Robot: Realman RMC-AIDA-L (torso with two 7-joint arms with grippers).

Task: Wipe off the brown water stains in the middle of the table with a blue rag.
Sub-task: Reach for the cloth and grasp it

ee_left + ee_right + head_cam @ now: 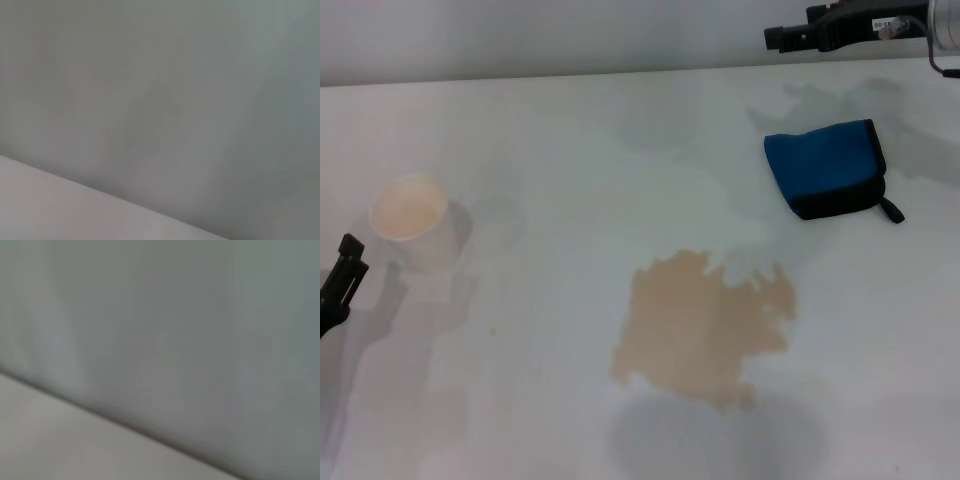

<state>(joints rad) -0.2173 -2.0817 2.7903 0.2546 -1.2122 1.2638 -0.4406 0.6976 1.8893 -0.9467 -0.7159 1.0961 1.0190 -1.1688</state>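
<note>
In the head view a tan-brown water stain [703, 328] with ragged edges spreads over the middle of the white table [540, 150]. The blue rag [827, 167], folded, with black trim and a small loop tab, lies to the stain's far right. My right gripper [780, 38] hangs high above the table's far edge, beyond the rag, its black fingers pointing left. My left gripper [345, 270] shows only as a black tip at the left edge, near the cup. Both wrist views show only blurred grey surface.
A white paper cup [413, 220] holding pale liquid stands at the left of the table. Grey shadows fall below the stain and around the rag.
</note>
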